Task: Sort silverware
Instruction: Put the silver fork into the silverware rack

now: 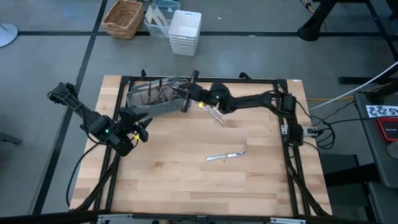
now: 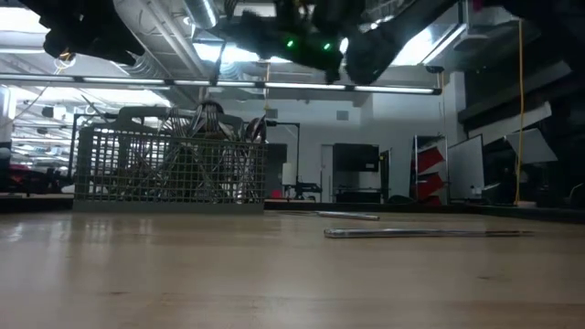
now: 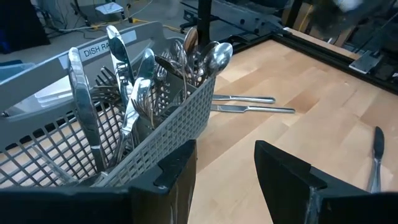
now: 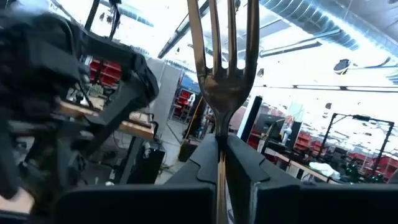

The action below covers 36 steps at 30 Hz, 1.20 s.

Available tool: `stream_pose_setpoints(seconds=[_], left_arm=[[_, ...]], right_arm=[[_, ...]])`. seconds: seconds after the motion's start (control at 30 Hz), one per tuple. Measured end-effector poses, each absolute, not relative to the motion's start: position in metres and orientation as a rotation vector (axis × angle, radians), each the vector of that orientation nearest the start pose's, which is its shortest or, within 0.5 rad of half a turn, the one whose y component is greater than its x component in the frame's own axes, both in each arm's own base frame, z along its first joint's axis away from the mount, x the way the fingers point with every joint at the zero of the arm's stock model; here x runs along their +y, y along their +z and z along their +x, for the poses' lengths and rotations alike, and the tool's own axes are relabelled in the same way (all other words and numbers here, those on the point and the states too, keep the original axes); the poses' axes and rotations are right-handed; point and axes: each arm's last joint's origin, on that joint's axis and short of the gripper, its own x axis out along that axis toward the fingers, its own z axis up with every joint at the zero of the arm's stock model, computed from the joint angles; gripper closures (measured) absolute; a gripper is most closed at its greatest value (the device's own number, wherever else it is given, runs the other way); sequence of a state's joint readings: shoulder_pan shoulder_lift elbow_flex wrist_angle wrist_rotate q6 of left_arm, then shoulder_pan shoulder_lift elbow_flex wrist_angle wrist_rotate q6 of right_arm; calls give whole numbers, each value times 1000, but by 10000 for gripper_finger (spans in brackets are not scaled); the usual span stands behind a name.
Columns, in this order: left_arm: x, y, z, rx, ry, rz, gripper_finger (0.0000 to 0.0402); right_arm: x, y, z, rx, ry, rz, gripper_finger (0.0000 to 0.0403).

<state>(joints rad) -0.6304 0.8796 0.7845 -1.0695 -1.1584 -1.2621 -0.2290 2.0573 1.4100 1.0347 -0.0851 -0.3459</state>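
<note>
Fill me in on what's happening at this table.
The robot is sorting silverware. The right gripper is shut on a fork, held near the grey mesh caddy, which already stands full of cutlery at the back of the table. The left gripper waits open beside the caddy. A few loose pieces lie on the wood.
</note>
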Motion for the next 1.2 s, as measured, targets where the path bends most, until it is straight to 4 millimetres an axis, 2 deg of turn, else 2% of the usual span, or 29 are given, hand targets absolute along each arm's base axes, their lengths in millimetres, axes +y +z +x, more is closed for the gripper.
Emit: stream_pose_setpoints(seconds=[0.2, 0.3, 0.53, 0.7, 0.93, 1.2], left_arm=[[-57, 270, 123, 311, 783, -261, 247], [-56, 266, 122, 320, 786, -247, 247], [-55, 253, 120, 341, 800, -220, 247], [-54, 253, 119, 336, 807, -236, 247], [-54, 253, 119, 337, 807, -235, 247], [-54, 253, 119, 337, 807, -235, 247]], right_arm=[[-122, 254, 481, -244, -202, -382, 388], [-125, 240, 486, -153, -197, -364, 385], [-126, 230, 487, -48, -223, -333, 387], [-126, 230, 487, -45, -228, -330, 386], [-127, 219, 487, 73, -238, -313, 384], [-127, 217, 487, 93, -235, -311, 347]])
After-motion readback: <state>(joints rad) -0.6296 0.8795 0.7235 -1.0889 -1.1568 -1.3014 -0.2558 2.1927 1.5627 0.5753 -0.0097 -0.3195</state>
